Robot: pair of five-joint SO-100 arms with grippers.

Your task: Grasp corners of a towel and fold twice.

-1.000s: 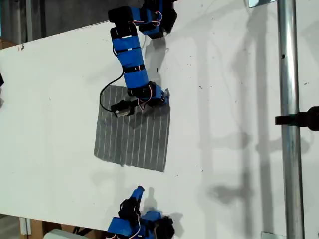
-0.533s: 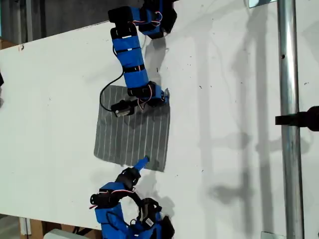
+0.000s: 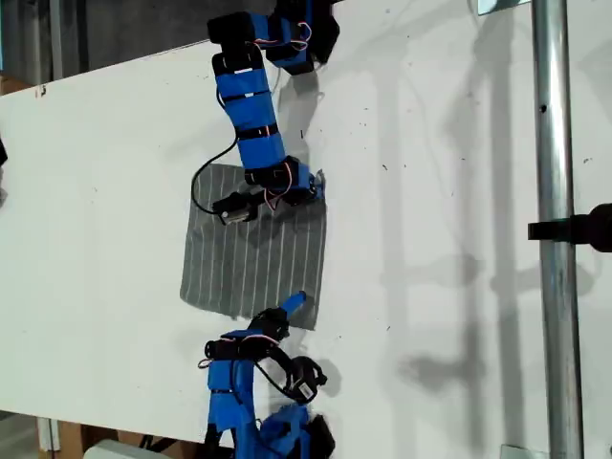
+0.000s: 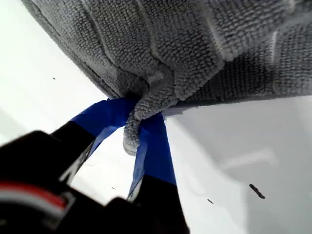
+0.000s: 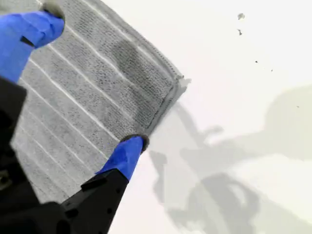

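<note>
The grey striped towel (image 3: 253, 256) lies flat on the white desk (image 3: 440, 191). My first gripper (image 4: 139, 129) has its blue fingers (image 4: 156, 146) pinching a bunched towel corner (image 4: 146, 105) at the far right in the exterior view. My second gripper (image 5: 90, 80) has spread fingers (image 5: 127, 153) over the near right corner (image 5: 175, 83), one tip at the towel's edge.

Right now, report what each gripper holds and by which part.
My first gripper pinches a corner of the grey white-striped cloth towel. My second gripper is open over another corner, holding nothing.
</note>
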